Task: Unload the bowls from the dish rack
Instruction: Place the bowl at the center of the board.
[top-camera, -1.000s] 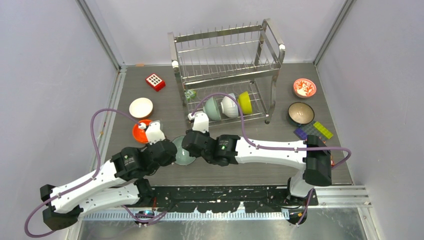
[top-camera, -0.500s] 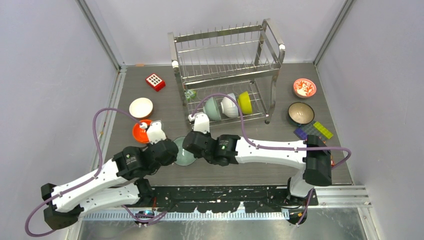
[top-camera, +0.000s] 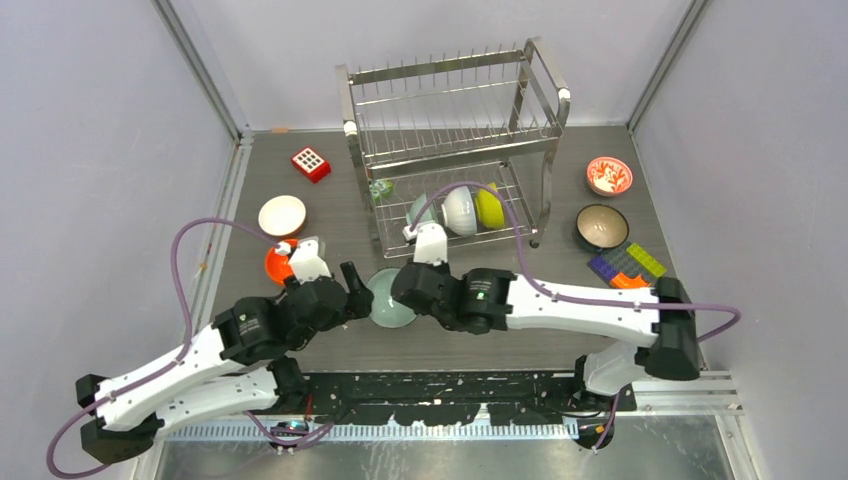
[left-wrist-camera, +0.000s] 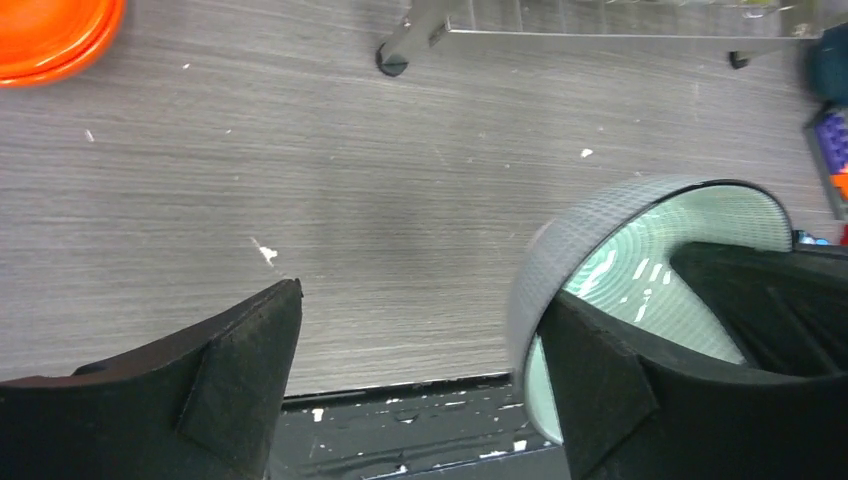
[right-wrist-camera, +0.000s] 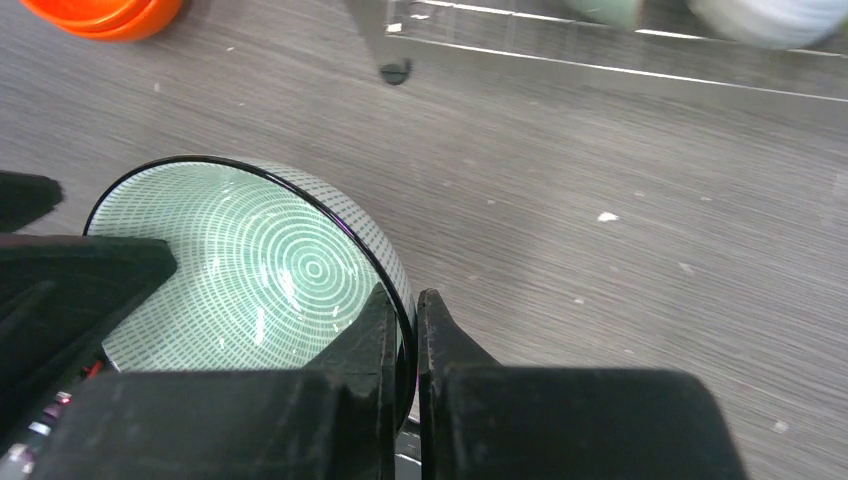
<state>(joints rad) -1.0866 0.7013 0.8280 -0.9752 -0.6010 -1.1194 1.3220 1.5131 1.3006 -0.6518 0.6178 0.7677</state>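
Observation:
A pale teal ring-patterned bowl (top-camera: 390, 298) (right-wrist-camera: 260, 270) hangs tilted between both arms at the near middle of the table. My right gripper (top-camera: 407, 297) (right-wrist-camera: 404, 312) is shut on its rim, one finger inside and one outside. My left gripper (top-camera: 360, 293) (left-wrist-camera: 420, 330) stands open beside it; the bowl's (left-wrist-camera: 640, 260) grey wall lies against the inner side of its right finger. The dish rack (top-camera: 450, 150) stands at the back, with a teal bowl (top-camera: 422, 208), a white bowl (top-camera: 460, 210) and a lime bowl (top-camera: 490, 203) on edge in its lower tier.
On the table left of the rack lie a white bowl (top-camera: 282, 215), an orange bowl (top-camera: 280, 266) and a red dotted block (top-camera: 311, 163). To the right sit a red-and-white bowl (top-camera: 609, 176), a dark bowl (top-camera: 602, 226) and flat coloured bricks (top-camera: 628, 264).
My left gripper has opened and let go of the patterned bowl. My right gripper has closed on the bowl's rim and carried it slightly to the right.

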